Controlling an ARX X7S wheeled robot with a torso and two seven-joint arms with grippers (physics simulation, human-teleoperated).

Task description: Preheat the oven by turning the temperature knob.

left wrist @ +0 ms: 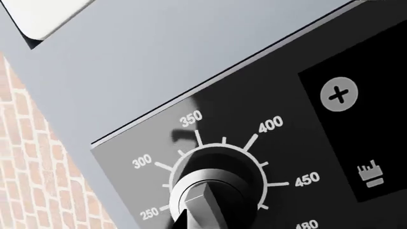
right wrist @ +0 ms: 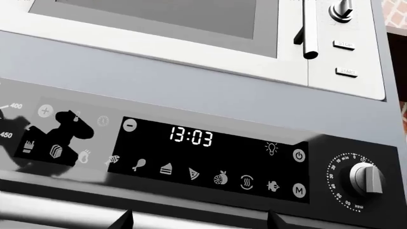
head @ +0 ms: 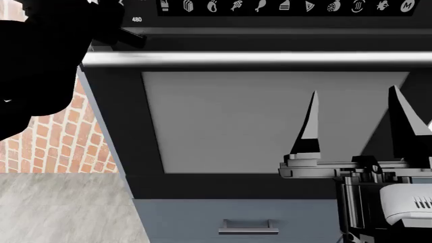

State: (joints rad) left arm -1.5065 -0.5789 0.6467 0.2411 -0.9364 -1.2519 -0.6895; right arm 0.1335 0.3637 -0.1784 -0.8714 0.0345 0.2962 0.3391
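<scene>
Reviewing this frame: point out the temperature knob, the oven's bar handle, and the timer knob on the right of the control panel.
temperature knob (left wrist: 205, 206): left wrist view, on its raised grip ridge.
bar handle (head: 270, 58): head view, mid-length of the silver bar.
timer knob (right wrist: 366, 177): right wrist view, on the knob's face.

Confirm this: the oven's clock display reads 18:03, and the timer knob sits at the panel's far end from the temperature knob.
Not quite: the clock display reads 13:03, as the right wrist view shows. The rest holds: the timer knob sits at the far end of the oven panel from the temperature knob.
</scene>
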